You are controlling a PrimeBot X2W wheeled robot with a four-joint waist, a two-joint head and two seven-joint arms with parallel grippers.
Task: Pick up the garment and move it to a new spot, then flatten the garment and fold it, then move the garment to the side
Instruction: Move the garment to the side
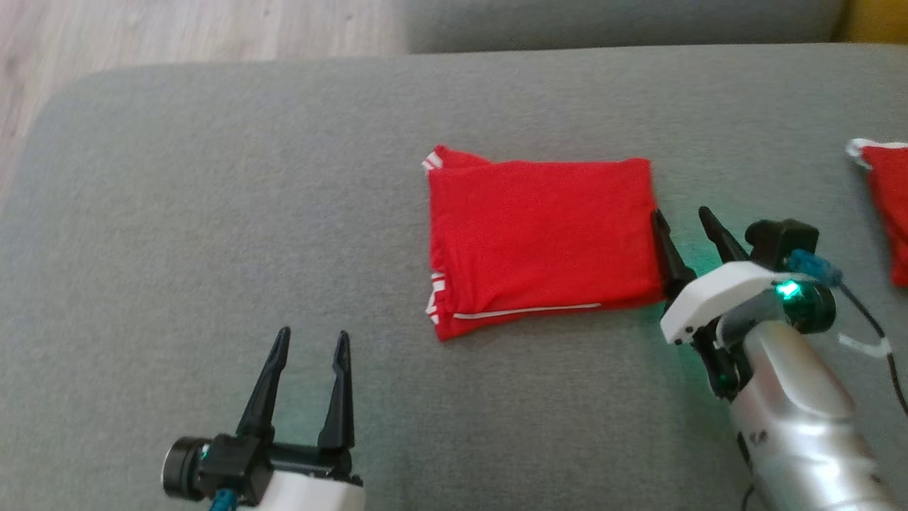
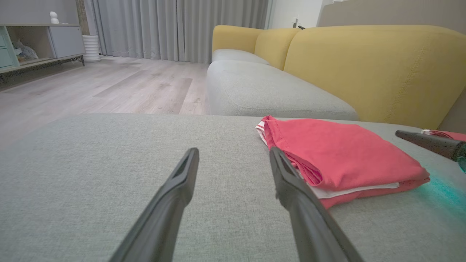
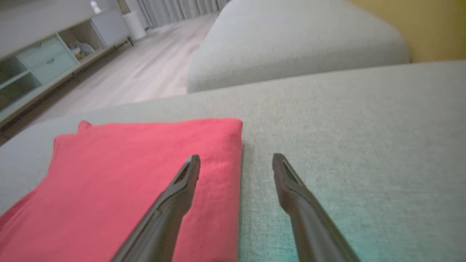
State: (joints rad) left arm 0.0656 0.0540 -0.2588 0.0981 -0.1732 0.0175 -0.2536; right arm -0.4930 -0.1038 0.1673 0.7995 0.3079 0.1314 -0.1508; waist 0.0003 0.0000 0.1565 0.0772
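The folded red garment [image 1: 539, 241] lies flat as a rectangle on the grey sofa cushion [image 1: 213, 213], white trim showing along its near and left edges. My right gripper [image 1: 679, 213] sits at the garment's right edge with its fingers spread and nothing between them. The inner finger is over the fabric's border and the outer one over bare cushion. I cannot tell whether the inner finger touches the cloth. My left gripper [image 1: 313, 332] is also spread and empty, with the garment ahead and to its right, well apart. Beyond my right gripper's outer side lies another red cloth [image 1: 887, 206]. The yellow backrest [image 2: 364, 65] rises behind.
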